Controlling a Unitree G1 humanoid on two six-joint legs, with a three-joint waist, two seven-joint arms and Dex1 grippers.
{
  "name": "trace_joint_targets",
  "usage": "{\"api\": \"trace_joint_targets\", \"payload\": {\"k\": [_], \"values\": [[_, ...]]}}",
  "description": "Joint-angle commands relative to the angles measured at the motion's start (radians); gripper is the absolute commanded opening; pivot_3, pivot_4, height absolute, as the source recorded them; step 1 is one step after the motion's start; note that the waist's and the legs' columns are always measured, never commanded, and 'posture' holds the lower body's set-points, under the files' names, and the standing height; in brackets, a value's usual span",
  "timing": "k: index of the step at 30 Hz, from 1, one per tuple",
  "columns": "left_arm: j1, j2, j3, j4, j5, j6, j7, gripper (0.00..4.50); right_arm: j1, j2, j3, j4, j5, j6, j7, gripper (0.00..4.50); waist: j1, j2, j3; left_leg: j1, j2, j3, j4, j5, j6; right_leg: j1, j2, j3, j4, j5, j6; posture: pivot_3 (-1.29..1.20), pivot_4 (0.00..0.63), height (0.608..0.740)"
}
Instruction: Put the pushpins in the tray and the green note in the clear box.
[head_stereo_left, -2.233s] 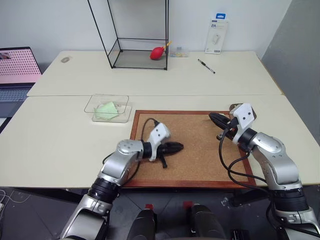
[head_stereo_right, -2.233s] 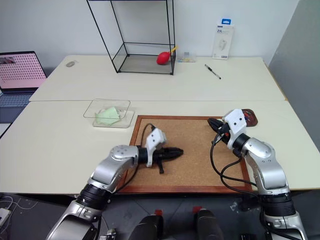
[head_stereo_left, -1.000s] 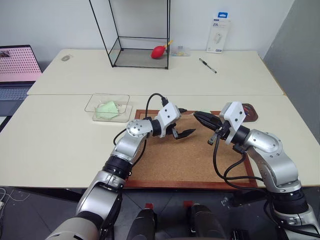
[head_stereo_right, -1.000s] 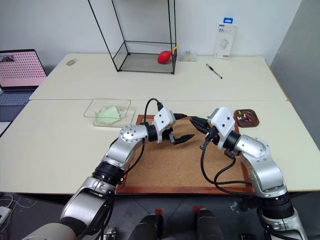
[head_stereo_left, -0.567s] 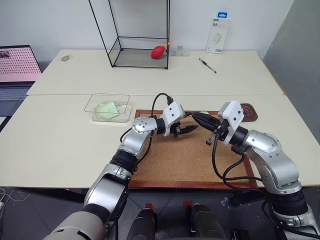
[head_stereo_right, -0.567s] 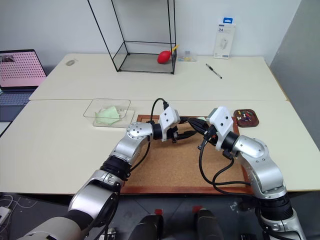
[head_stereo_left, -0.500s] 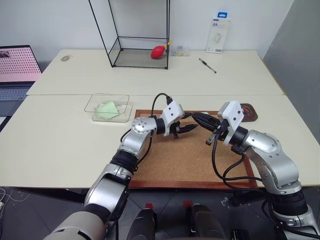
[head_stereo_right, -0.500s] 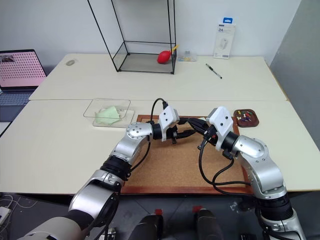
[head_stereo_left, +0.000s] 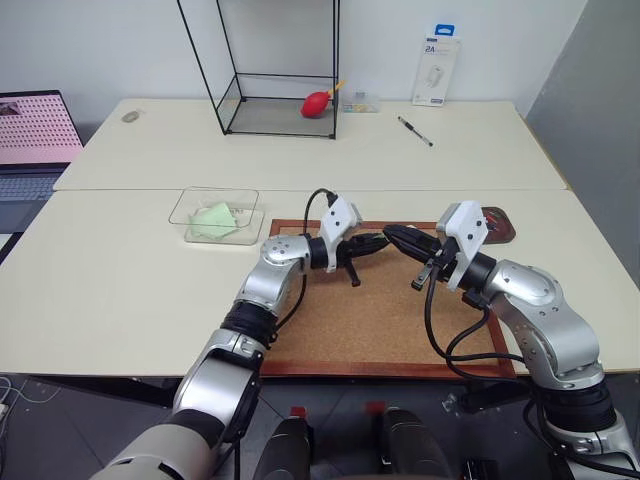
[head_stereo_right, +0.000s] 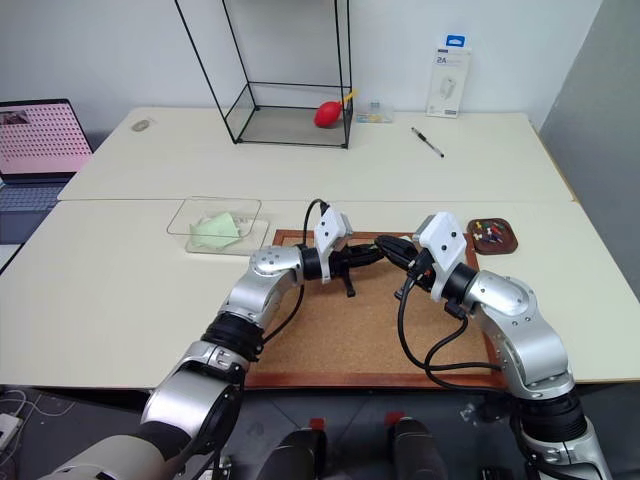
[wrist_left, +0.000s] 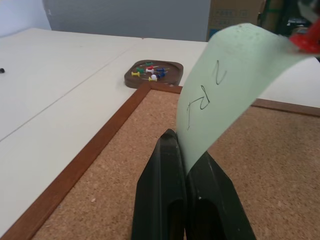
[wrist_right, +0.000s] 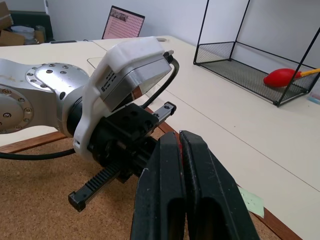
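Because the small mint-green paper note (wrist_left: 225, 85) has to travel to the shallow clear plastic box (head_stereo_left: 213, 216), the left hand (wrist_left: 184, 150) is clamped on the slip's lower edge. Its two black fingers are pressed flat against the paper, so the note rises and curls away from them. At the note's far corner, in the upper right of the left wrist view, sits a red plastic pushpin head (wrist_left: 306, 39). That pin seems to be why the slip arches instead of hanging free.

The right hand (wrist_right: 179, 137) points at the left one, tip almost to tip, at the centre of the head views above the wood-framed corkboard (head_stereo_left: 380, 320). Its fingers are pressed together; whether they pinch that red pin I cannot tell. Facing each other this way, one hand could probably steady the paper while the other draws the pin out.

The dark brown rounded-square tray (head_stereo_right: 492, 236) lies right of centre on the pale worktop (head_stereo_left: 120, 270), just off the board's corner, with coloured pushpins (wrist_left: 150, 71) in it. The clear box lies left of centre and holds a crumpled pale green sheet (head_stereo_left: 212, 220).
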Motion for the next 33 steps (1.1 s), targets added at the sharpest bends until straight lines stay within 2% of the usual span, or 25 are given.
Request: {"api": "trace_joint_targets", "payload": {"k": [1,15,21,33], "values": [[0.007,0.004,-0.006,-0.058,-0.004,-0.004,-0.023,0.05,-0.015,0.018,-0.029,-0.041,0.035,0.019,-0.025,0.0,0.0,0.0,0.0,0.0,0.0,0.0,0.0,0.0,0.0,0.0,0.0,0.0,0.0,0.0,0.0,0.0,0.15,0.74],[0.016,0.002,0.003,-0.046,0.017,-0.041,0.021,0.05,-0.047,0.06,-0.162,-0.096,0.253,0.229,-0.13,0.0,0.0,0.0,0.0,0.0,0.0,0.0,0.0,0.0,0.0,0.0,0.0,0.0,0.0,0.0,0.0,0.0,0.15,0.74],[0.016,-0.006,0.02,-0.045,0.001,-0.042,0.039,0.05,-0.031,0.055,-0.183,-0.102,0.287,0.252,-0.146,0.0,0.0,0.0,0.0,0.0,0.0,0.0,0.0,0.0,0.0,0.0,0.0,0.0,0.0,0.0,0.0,0.0,0.15,0.74],[0.069,-0.033,0.081,-0.141,-0.107,0.067,0.045,0.05,-0.017,0.062,-0.223,-0.088,0.345,0.271,-0.199,0.0,0.0,0.0,0.0,0.0,0.0,0.0,0.0,0.0,0.0,0.0,0.0,0.0,0.0,0.0,0.0,0.0,0.15,0.74]]}}
